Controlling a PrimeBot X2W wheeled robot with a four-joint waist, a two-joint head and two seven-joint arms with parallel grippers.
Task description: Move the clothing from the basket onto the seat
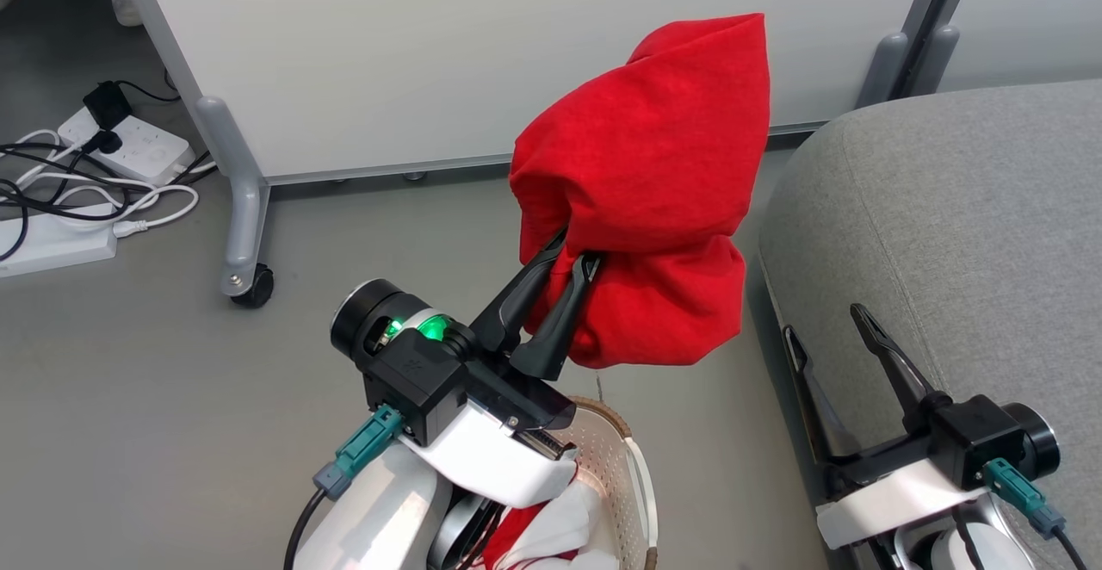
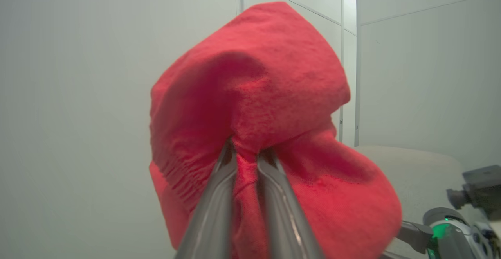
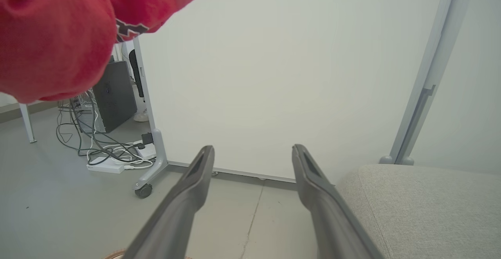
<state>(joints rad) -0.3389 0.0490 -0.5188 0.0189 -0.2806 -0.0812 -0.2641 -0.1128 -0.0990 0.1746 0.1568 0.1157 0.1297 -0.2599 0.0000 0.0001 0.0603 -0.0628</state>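
Grey floor [image 1: 129, 398] before a pale wheeled partition [image 1: 473, 53] | left pincer [image 1: 572, 256] clamped narrow on the printed red garment [image 1: 654, 182] — raised clear of the basket [image 1: 616, 458], left of the seat [image 1: 964, 226] | striped red-and-white garment [image 1: 551, 535] lies in the basket, near | right pincer [image 1: 822, 320] wide, holding nothing — beside the seat's near left edge
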